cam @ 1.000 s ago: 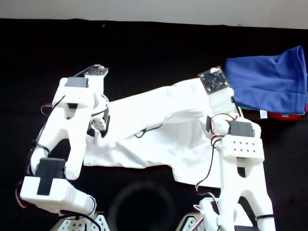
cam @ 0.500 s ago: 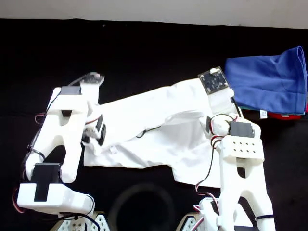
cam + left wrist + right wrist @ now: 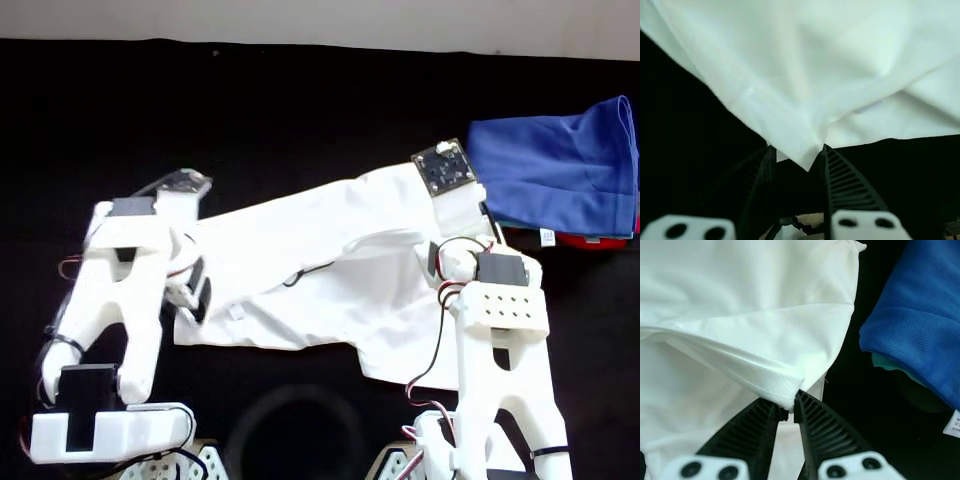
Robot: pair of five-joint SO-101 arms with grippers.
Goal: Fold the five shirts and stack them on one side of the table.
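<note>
A white shirt (image 3: 330,270) lies spread and rumpled across the middle of the black table (image 3: 300,100). My left gripper (image 3: 796,150) is at the shirt's left edge, open, with a loose corner of the white shirt (image 3: 815,65) hanging between its fingers. In the high view the left gripper (image 3: 195,295) sits beside that edge. My right gripper (image 3: 791,405) is shut on a folded edge of the white shirt (image 3: 730,305) near the shirt's far right end. A folded blue shirt (image 3: 555,175) tops a stack at the far right.
Under the blue shirt (image 3: 920,315) a teal layer (image 3: 890,365) and a red one (image 3: 590,240) stick out. The right arm (image 3: 497,300) stands over the shirt's right part. Bare black table lies along the far side and at the front between the arm bases.
My left arm has drawn back to the left and toward the near edge. The white shirt has hardly shifted. The right arm has not moved.
</note>
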